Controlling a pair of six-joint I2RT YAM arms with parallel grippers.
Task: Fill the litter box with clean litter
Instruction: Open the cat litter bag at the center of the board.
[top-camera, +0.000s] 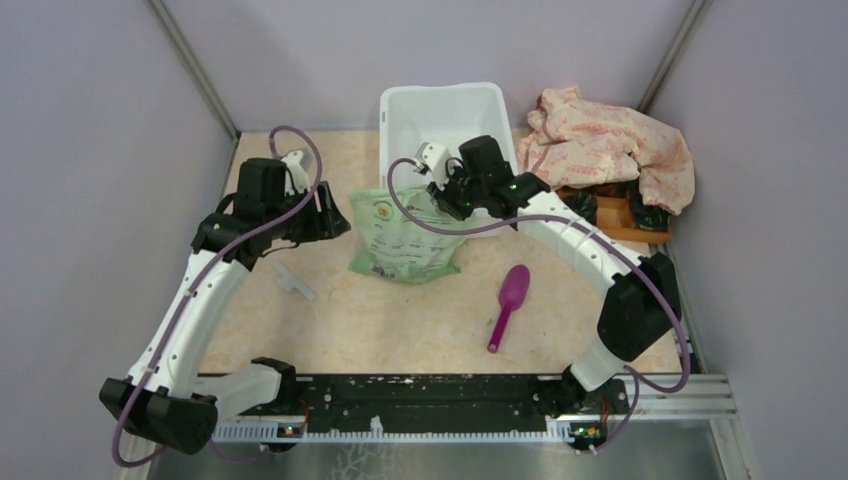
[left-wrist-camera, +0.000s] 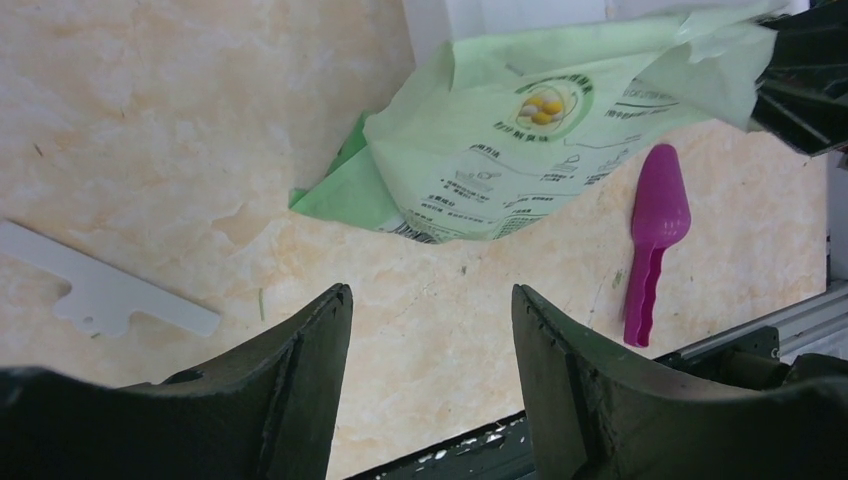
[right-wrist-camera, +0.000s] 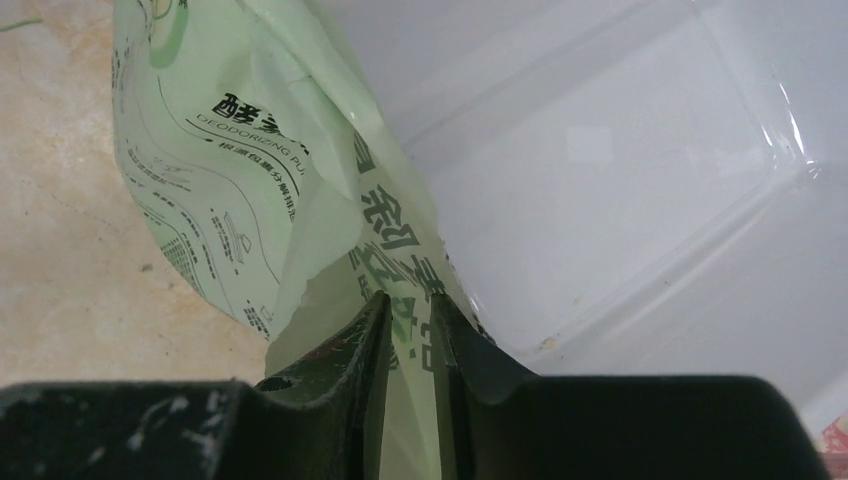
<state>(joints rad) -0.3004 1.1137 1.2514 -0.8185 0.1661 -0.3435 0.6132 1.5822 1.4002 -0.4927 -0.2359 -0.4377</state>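
Bag (top-camera: 405, 240) edge at litter box (top-camera: 400, 115) rim

The litter box is seen at upper centre of the overhead frame. The Bag top is seen between the barely parted fingers of the right hand (right-wrist-camera: 410, 310); a clamp cannot be confirmed. The left hand (left-wrist-camera: 430, 300) is held open, empty, above the desk (left-wrist-camera: 200, 120).

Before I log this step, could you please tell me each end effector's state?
Left end effector: open, empty.
Right end effector: nearly closed around the bag's edge; grip cannot be told.
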